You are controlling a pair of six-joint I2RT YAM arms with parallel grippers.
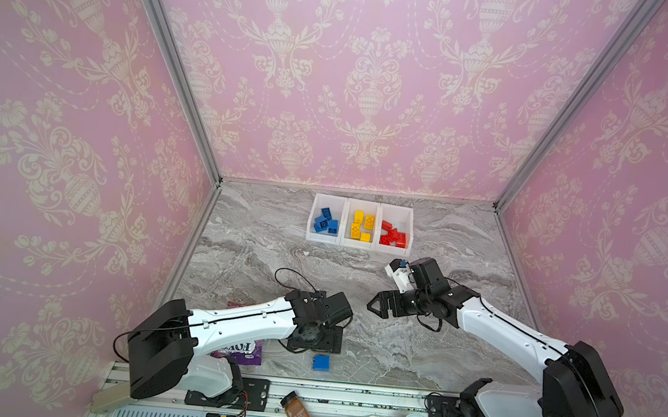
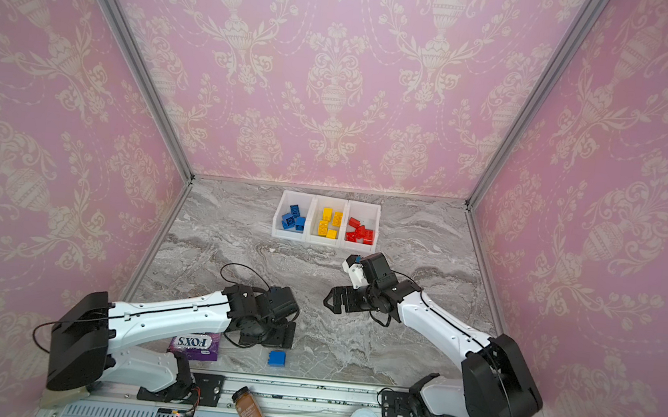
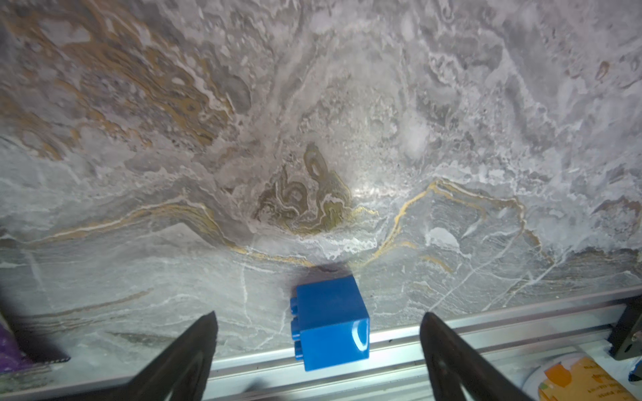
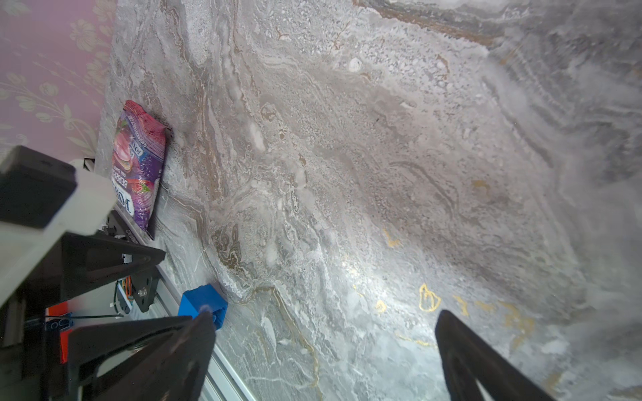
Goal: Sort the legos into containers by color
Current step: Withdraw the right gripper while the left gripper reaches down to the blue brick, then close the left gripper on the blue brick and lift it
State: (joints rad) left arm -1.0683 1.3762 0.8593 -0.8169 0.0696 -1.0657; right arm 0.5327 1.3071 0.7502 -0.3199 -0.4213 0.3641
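**Lining up on the one loose blue brick**

Three joined white bins (image 1: 358,243) stand at the far side of the marble table (image 1: 257,252), and they are already filled by colour: blue bricks (image 1: 326,220) in the one on the left, yellow bricks (image 1: 362,225) in the middle, red bricks (image 1: 394,234) on the right. One blue brick (image 1: 321,362) lies outside them at the near edge of the table, just beside the metal rail (image 3: 451,330).

The left gripper (image 3: 318,314) hangs over that brick with its fingers spread wide, one on each side and neither touching it. This looks like the set-up for a pick. The brick lies on its side, so its studs face one finger, and the grip would land on a bumpy face.

The right gripper (image 4: 324,313) is parked over bare table near the middle, fingers released and holding nothing. It is probably there to stay clear of the left arm. A purple candy bag (image 4: 139,166) lies near the left arm, apart from the brick.
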